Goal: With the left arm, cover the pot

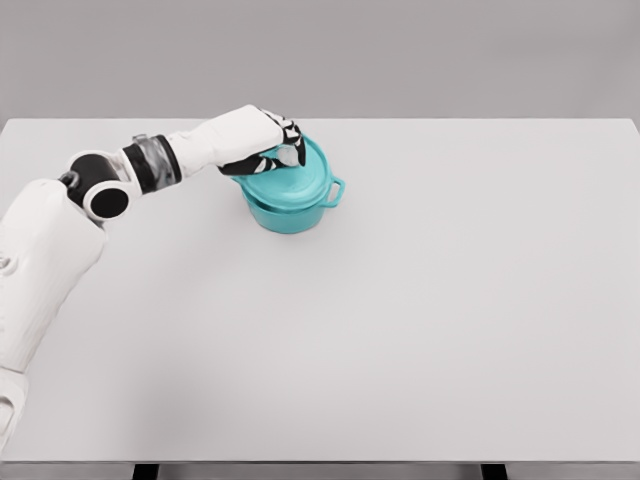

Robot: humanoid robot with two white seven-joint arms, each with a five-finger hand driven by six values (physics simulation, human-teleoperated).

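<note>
A teal pot (pixel 290 208) with side handles stands on the white table (pixel 420 320), left of the middle and toward the back. A matching teal lid (pixel 295 185) lies on top of it, tilted slightly, its far edge raised. My left hand (pixel 272 150) reaches in from the left and is over the lid's top. Its black-tipped fingers (pixel 290 132) curl around the lid's knob, which is mostly hidden by the hand. The right arm does not show.
The table's far edge runs just behind the pot.
</note>
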